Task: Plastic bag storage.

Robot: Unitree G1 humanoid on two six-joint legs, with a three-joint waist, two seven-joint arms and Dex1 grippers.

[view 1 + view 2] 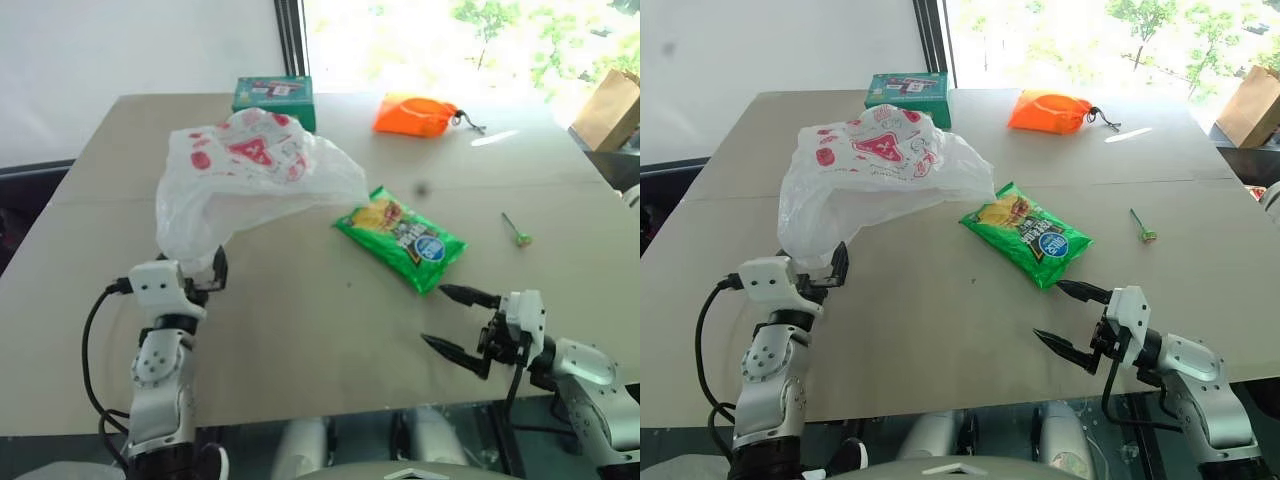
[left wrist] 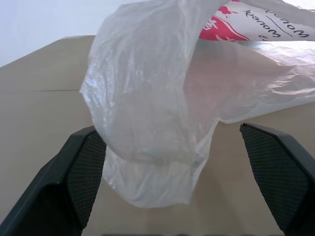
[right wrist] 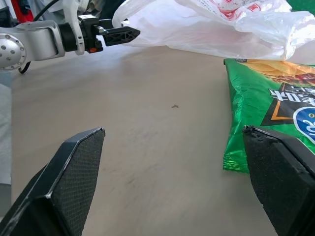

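Head camera views look down over a tan table (image 1: 300,340). Nearest, the left gripper (image 1: 205,275) sits at the near left with its two black fingers spread apart; the near, hanging end of the plastic bag (image 1: 250,170) droops between them. Whether the film touches either finger cannot be told. From the left wrist view, the bag's (image 2: 157,113) crumpled see-through end hangs in the gap between the fingers, clamped by neither. At the near right, the right gripper (image 1: 455,322) points leftward with its fingers wide apart, holding nothing, just short of a green snack packet (image 1: 402,238) lying flat near the table's middle. The bag, white with red print, spreads from the left gripper toward the far left, its right edge just beside the packet. A small green stick (image 1: 516,231) lies right of the packet. Farther back stand a green box (image 1: 274,95) behind the bag and an orange pouch (image 1: 416,114) to its right.
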